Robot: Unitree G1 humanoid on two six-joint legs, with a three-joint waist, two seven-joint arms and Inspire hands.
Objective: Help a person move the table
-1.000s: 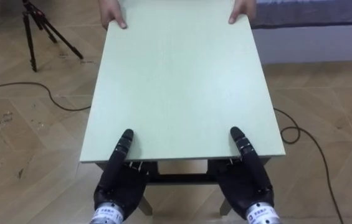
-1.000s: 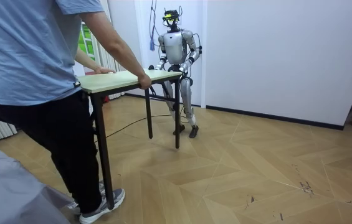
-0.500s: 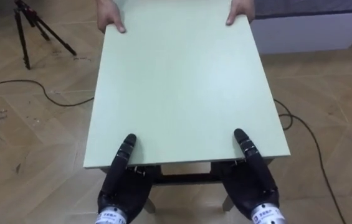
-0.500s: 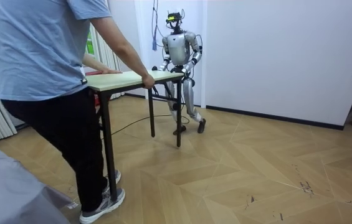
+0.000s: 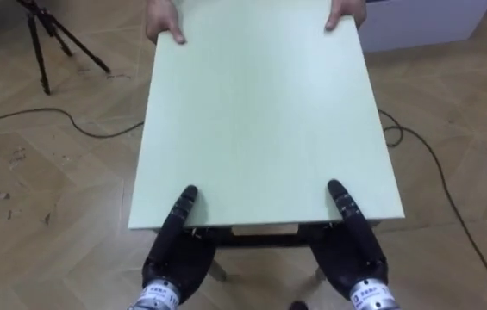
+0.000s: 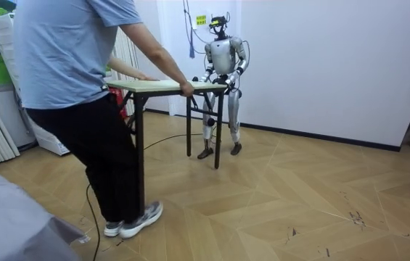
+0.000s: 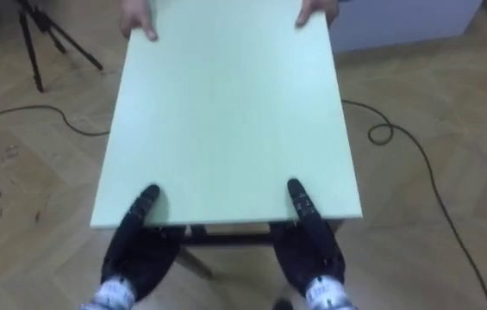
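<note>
Leftward, a black tripod (image 5: 53, 43) stands well clear of the pale green rectangular table (image 5: 260, 112). The left hand (image 5: 174, 254) clamps its near edge by the left corner, thumb on top; the right hand (image 5: 353, 250) does likewise at the right corner. A person's hands (image 5: 164, 21) grip the far corners, and parquet floor (image 6: 299, 203) spreads rightward.

Tabletop (image 5: 265, 112) blocks everything ahead of my left hand (image 5: 174, 250) and right hand (image 5: 355, 245), both clamped on near edge. Person's hands (image 5: 164, 21) take far corners. L floor: tripod (image 5: 49, 39), well apart from table; cable, running up to table. R floor: looped cable (image 5: 396, 133) just beside table; white unit (image 5: 424, 17) beyond. Both flanks passable.
</note>
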